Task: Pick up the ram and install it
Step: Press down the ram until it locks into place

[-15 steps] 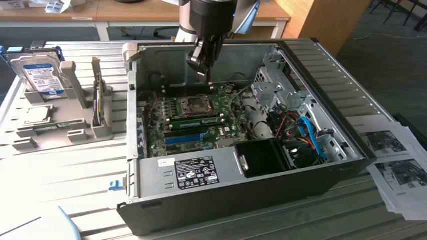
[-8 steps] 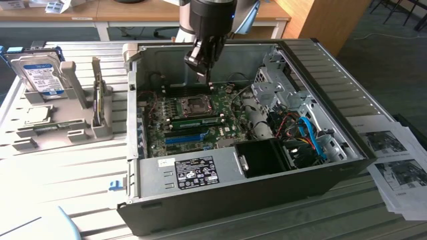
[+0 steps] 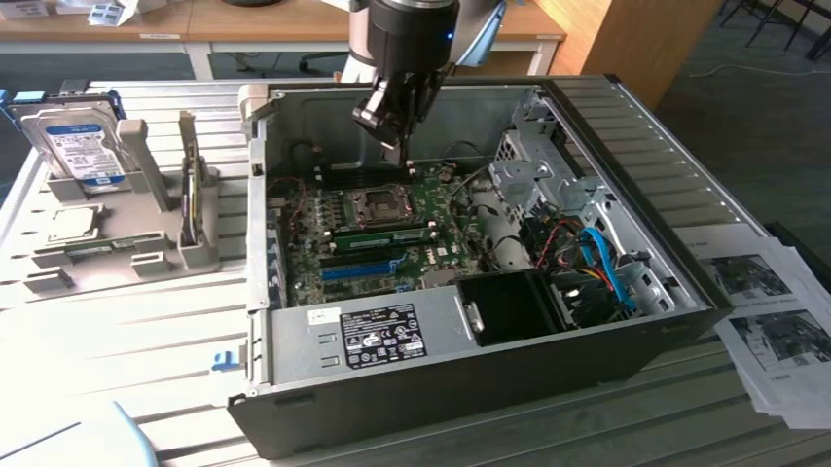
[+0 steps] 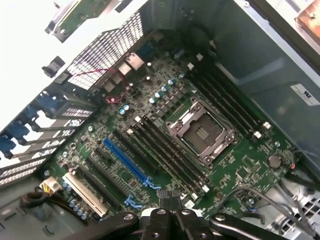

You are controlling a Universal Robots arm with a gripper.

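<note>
I have the gripper (image 3: 405, 156) hovering over the motherboard (image 3: 377, 243), jaws closed on nothing. A ram (image 3: 384, 234) sits seated at six o'clock of the processor socket (image 3: 385, 203).

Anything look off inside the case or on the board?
Nothing spilled, bent or broken. One oddity: the processor socket on the motherboard sits bare, with no chip or cooler on it. The hand hangs shut above the memory slots, nothing between its fingertips.

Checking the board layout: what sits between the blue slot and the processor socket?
In the wrist view, several long black slots lie side by side between the blue slot and the processor socket.
</note>
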